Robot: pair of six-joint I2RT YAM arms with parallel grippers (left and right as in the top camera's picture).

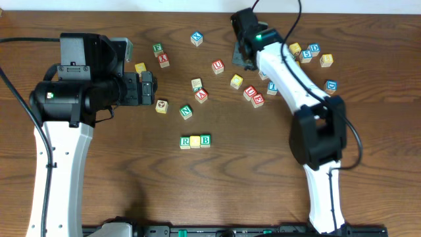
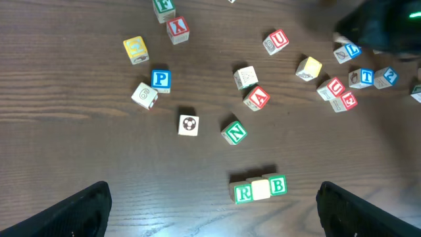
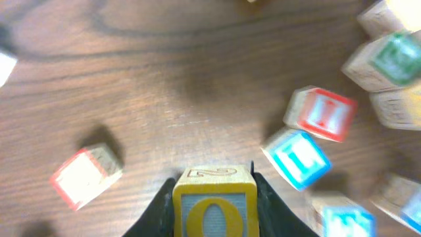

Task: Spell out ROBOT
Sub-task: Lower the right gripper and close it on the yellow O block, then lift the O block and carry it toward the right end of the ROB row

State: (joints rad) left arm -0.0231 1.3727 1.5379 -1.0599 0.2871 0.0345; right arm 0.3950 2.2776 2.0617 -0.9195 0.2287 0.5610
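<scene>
A short row stands near the table's middle: green R cube point(image 1: 185, 141) point(image 2: 243, 193), a yellow-faced cube point(image 1: 195, 141) point(image 2: 261, 189), then green B cube point(image 1: 205, 139) point(image 2: 277, 185), all touching. My right gripper point(image 1: 245, 58) point(image 3: 214, 191) is at the back of the table, shut on a second cube with a yellow O point(image 3: 215, 205); the arm hides that cube from overhead. A blue-lettered cube that reads like a T point(image 2: 385, 77) lies among loose cubes on the right. My left gripper point(image 1: 148, 87) point(image 2: 212, 201) hangs open above the table, left of the row, holding nothing.
Loose cubes are scattered behind the row: green N point(image 1: 186, 112), red A point(image 1: 201, 96), red U point(image 1: 217, 66), red U and E point(image 1: 254, 97). A cluster of cubes point(image 1: 309, 52) lies at the back right. Red I point(image 3: 322, 112) and a blue-lettered cube point(image 3: 296, 157) sit close to the right gripper.
</scene>
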